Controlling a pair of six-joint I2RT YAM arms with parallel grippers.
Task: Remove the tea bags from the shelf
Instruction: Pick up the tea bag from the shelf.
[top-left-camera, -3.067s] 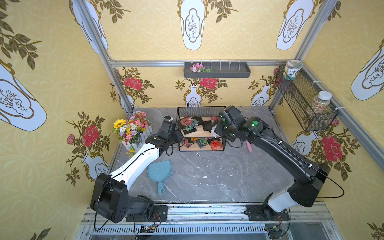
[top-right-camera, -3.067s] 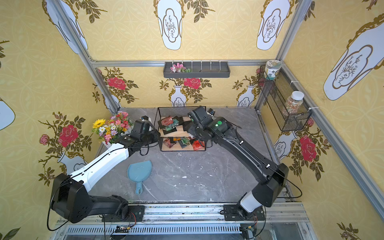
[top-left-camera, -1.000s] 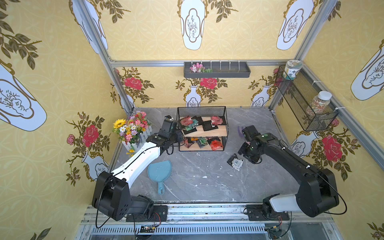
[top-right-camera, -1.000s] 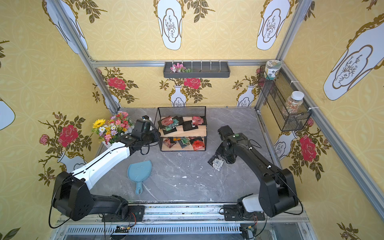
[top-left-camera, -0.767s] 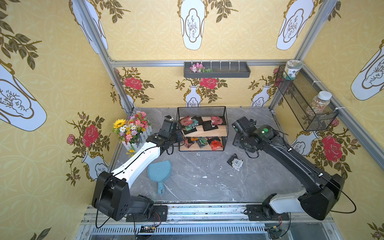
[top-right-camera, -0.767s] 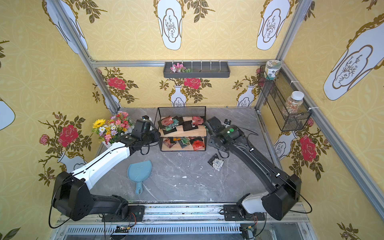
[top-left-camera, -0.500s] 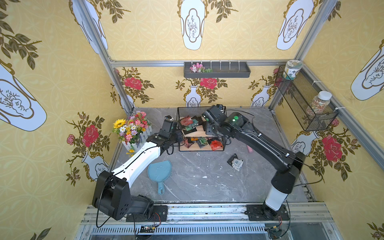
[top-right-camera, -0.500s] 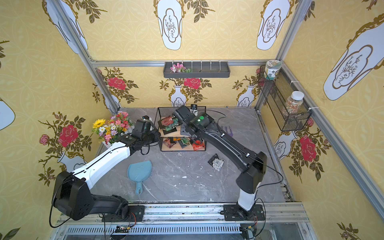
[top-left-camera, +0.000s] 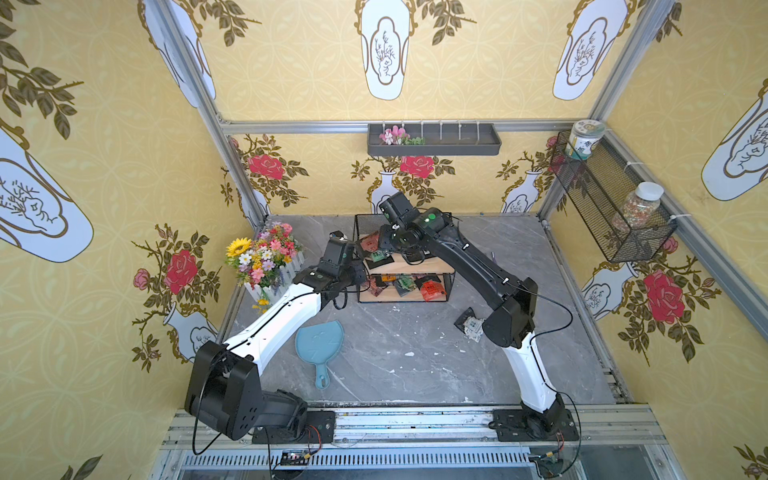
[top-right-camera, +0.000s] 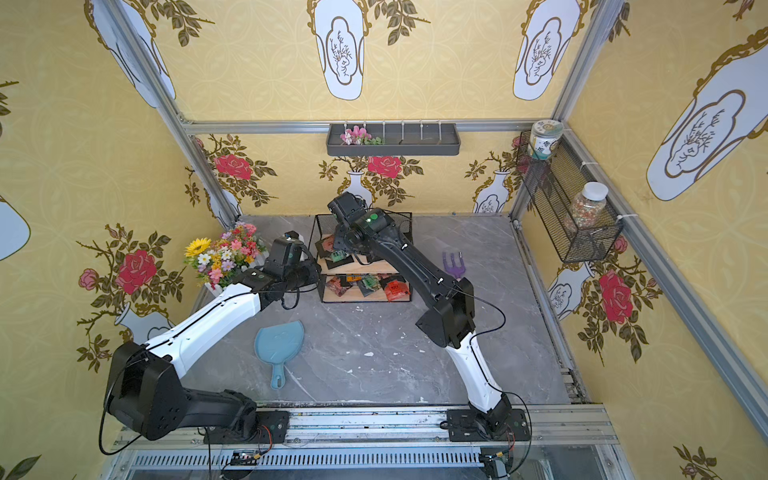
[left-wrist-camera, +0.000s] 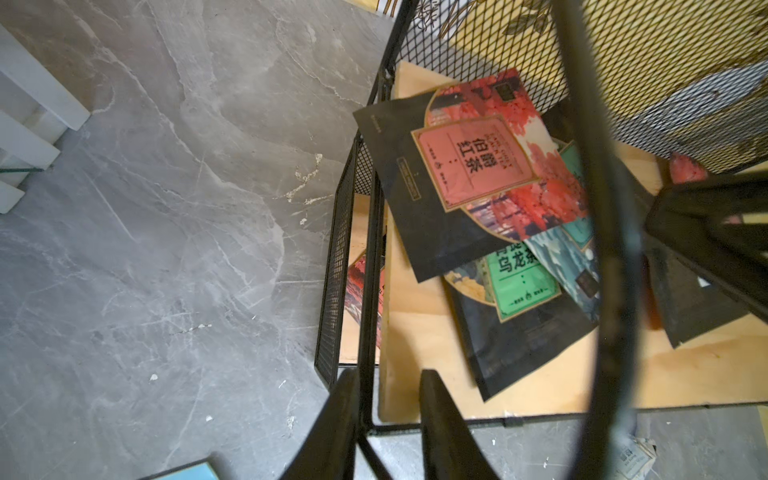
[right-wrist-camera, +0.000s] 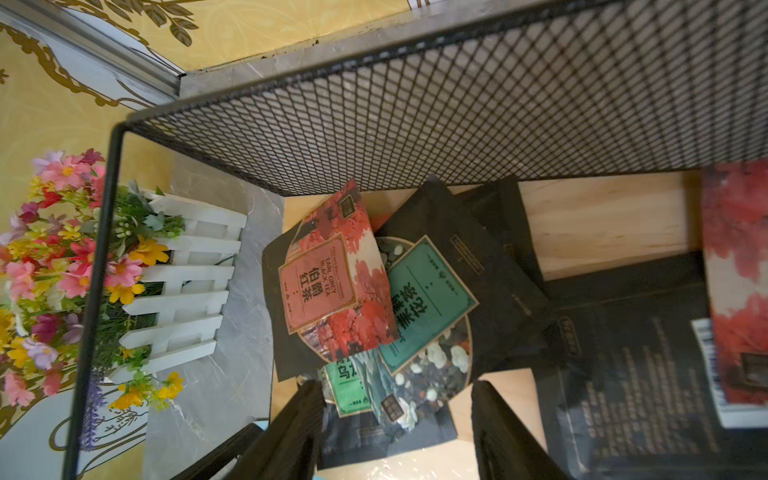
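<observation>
The shelf (top-left-camera: 388, 296) (top-right-camera: 353, 296) stands at the back of the floor. Several tea bags lie on its upper board (top-left-camera: 376, 254) (top-right-camera: 338, 255) and on its lower board (top-left-camera: 430, 289) (top-right-camera: 395, 289). One tea bag (top-left-camera: 469, 326) lies on the floor by the right arm's elbow. My left gripper (top-left-camera: 360, 270) (left-wrist-camera: 390, 415) is shut on the shelf's front left corner, its fingers either side of the wire post (left-wrist-camera: 368, 291). My right gripper (top-left-camera: 384, 245) (right-wrist-camera: 395, 419) hangs open just above the upper board, over a red tea bag (right-wrist-camera: 332, 286) and a green one (right-wrist-camera: 428, 299).
A flower bunch in a white fence pot (top-left-camera: 266, 257) stands left of the shelf. A blue dustpan lies on the floor in front, a purple fork (top-right-camera: 453, 264) to the right. The grey wall tray (top-left-camera: 434, 139) and mesh basket (top-left-camera: 611, 208) hang higher up.
The right arm left a tea bag on the floor at the right and swung back over the left end of the shelf's upper board. The left arm has not moved.
</observation>
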